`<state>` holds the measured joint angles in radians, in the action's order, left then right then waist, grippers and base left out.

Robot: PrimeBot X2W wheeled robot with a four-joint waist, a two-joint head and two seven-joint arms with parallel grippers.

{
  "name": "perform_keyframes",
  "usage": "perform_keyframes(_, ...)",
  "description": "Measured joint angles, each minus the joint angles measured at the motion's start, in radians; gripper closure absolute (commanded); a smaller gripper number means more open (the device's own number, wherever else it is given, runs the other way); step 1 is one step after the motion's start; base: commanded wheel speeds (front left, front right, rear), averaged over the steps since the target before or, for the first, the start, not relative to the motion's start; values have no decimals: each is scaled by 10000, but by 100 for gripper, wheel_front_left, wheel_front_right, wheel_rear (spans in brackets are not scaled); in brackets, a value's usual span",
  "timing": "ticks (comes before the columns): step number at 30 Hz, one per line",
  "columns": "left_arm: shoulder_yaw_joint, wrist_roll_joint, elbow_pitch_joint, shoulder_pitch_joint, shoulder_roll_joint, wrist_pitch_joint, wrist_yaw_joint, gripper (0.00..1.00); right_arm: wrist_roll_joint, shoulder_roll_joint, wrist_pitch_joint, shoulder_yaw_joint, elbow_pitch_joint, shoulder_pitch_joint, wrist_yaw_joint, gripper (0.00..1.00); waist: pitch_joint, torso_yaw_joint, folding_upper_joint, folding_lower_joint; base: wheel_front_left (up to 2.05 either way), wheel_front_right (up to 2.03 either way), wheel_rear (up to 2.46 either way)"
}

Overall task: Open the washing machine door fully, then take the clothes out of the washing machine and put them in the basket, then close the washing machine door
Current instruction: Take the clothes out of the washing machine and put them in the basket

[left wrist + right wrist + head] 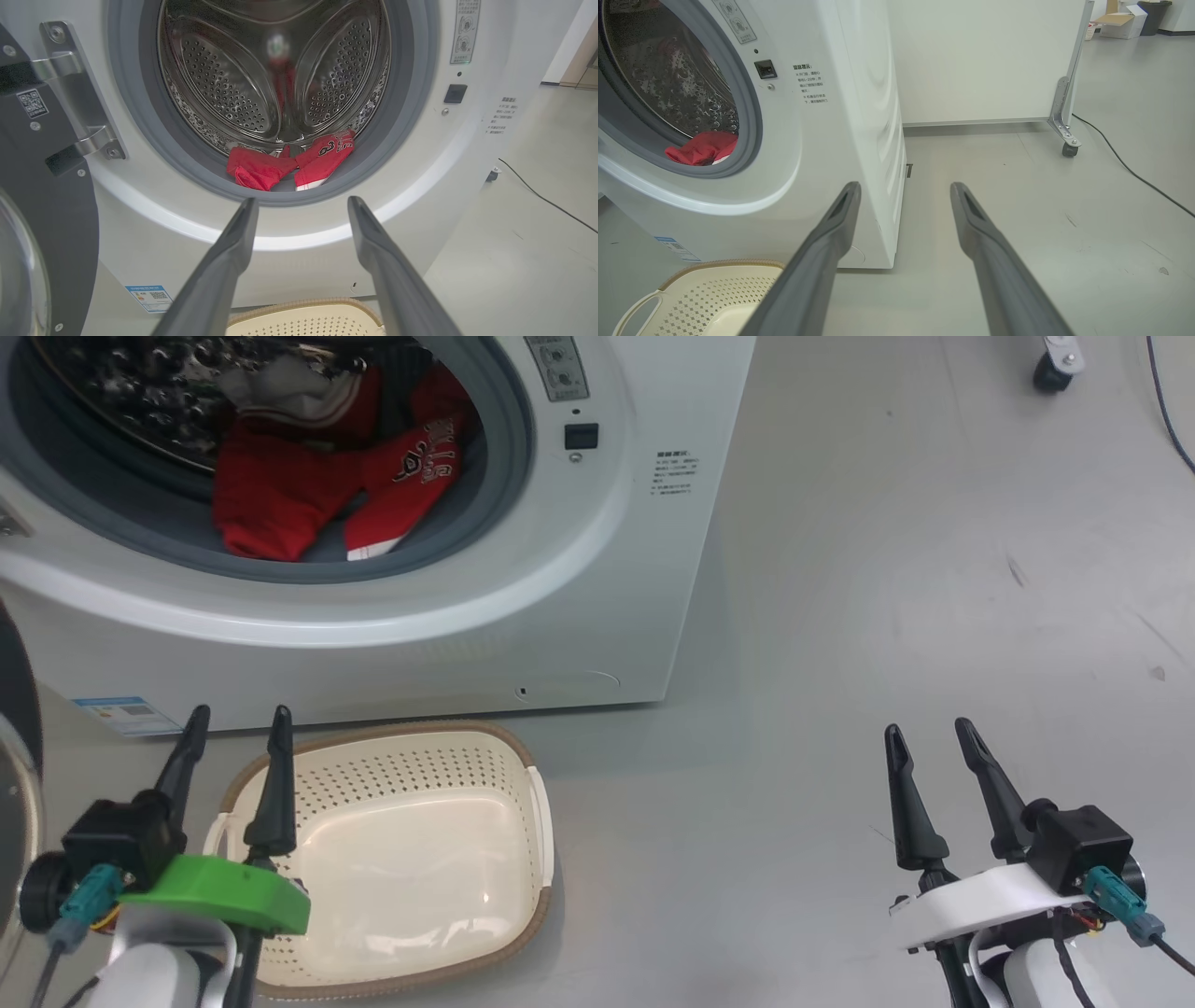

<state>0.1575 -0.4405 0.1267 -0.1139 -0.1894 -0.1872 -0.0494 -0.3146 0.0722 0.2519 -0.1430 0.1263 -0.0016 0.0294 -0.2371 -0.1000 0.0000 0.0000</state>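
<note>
Nearest to the head camera, at the lower left, the left gripper (pixel 239 711) has its jaws wide apart and they hold nothing. From the head view one of its fingers crosses the left rim of the basket (pixel 411 770). At the far left edge stands the washing machine door (pixel 46 224), swung open, its black frame and metal hinge beside the mouth of the washing machine (pixel 560 616). Inside the grey rubber ring the clothes (pixel 280 485) lie at the bottom front of the steel drum, red with white lettering, and one part hangs a little over the rubber lip. The left wrist view looks along the two fingers straight to this mouth. The basket sits on the floor (pixel 840 616) just in front of the machine, below the mouth, and it holds no clothes. To the right, well apart from the basket, the right gripper (pixel 930 725) is over bare floor; its jaws are wide too and hold nothing. At the top right a small caster wheel (pixel 1053 373) and a dark cable (pixel 1167 411) are on the floor.
</note>
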Motion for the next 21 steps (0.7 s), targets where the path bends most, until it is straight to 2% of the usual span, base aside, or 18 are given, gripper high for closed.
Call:
perform_keyframes(9, -443, 17, -94, -1196, -583, 696, 15, 0, 0, -107, 0, -295, -169, -561, 40, 0, -822, -768, 0, 0, 0, 0, 0)
perform_keyframes(21, -1218, 79, 418, -2918, -1709, 2127, 477, 0, -105, -267, 0, -698, -163, -965, 48, 0, -1909, -2189, 0, 1, 0, 0, 0)
